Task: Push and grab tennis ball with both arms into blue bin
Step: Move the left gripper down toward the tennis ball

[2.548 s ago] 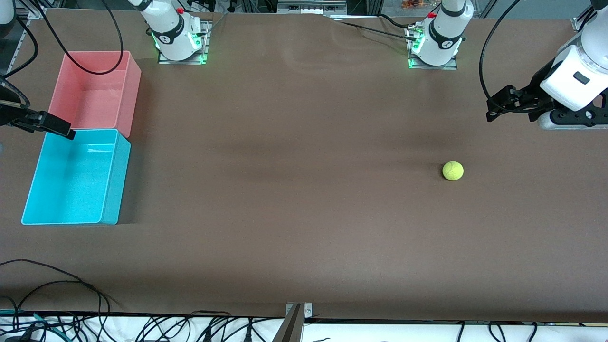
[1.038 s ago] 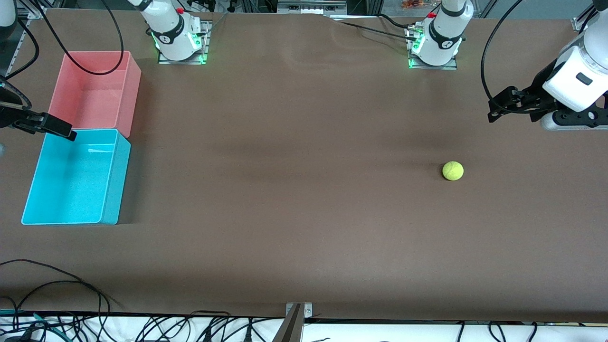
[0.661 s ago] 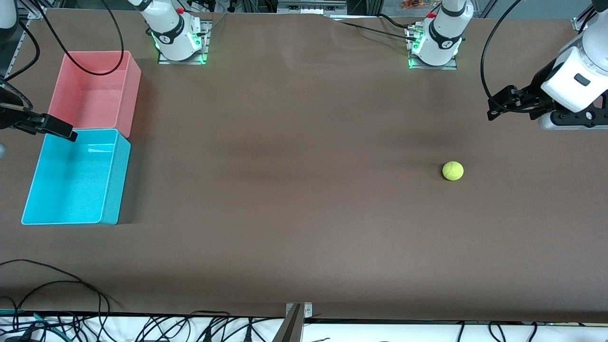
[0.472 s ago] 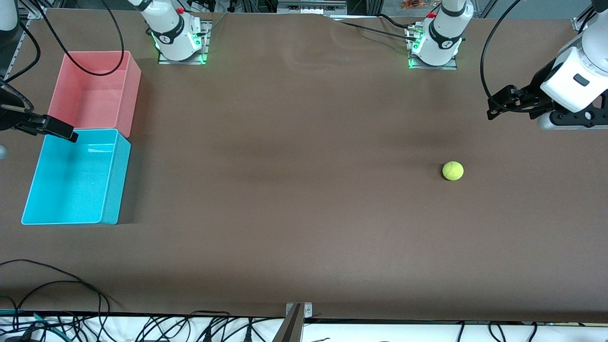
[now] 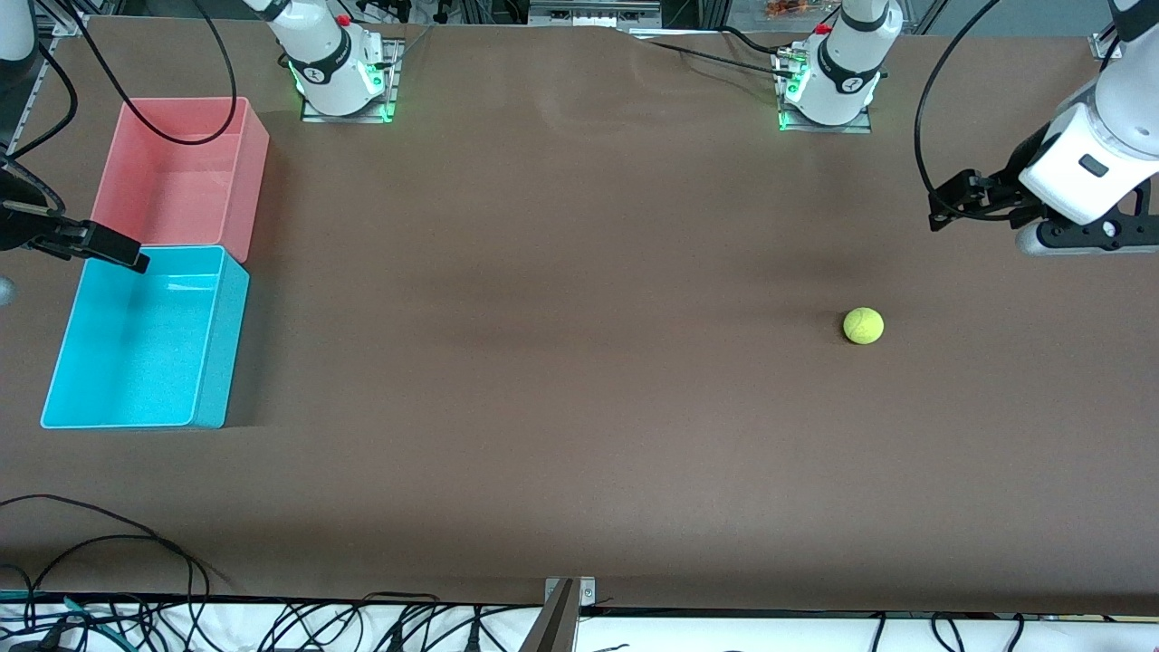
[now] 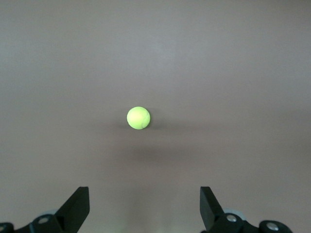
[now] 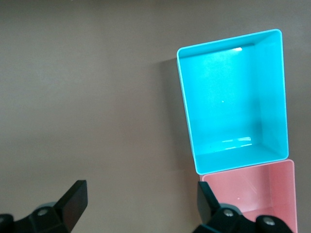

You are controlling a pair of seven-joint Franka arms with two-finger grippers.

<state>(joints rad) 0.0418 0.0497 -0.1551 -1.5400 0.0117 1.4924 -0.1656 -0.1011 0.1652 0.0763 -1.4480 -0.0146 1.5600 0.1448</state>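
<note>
The tennis ball [image 5: 863, 326] lies alone on the brown table toward the left arm's end; it also shows in the left wrist view as the ball [image 6: 138, 118], well ahead of the fingers. My left gripper [image 5: 942, 206] hangs in the air over the table toward that end, farther from the front camera than the ball and apart from it. It is open [image 6: 144, 194] and holds nothing. The blue bin [image 5: 217, 340] stands empty at the right arm's end. My right gripper [image 5: 127, 256] hovers where the blue bin [image 7: 233, 107] meets the pink one, open [image 7: 141, 187] and empty.
A pink bin [image 5: 249, 172] of the same size touches the blue bin, farther from the front camera; it also shows in the right wrist view [image 7: 252, 194]. Both arm bases [image 5: 340, 81] [image 5: 828, 86] stand along the table's top edge. Cables lie along the front edge [image 5: 109, 543].
The left arm's wrist has shifted slightly while its gripper stays over about the same spot. The ball and the right gripper have not visibly moved.
</note>
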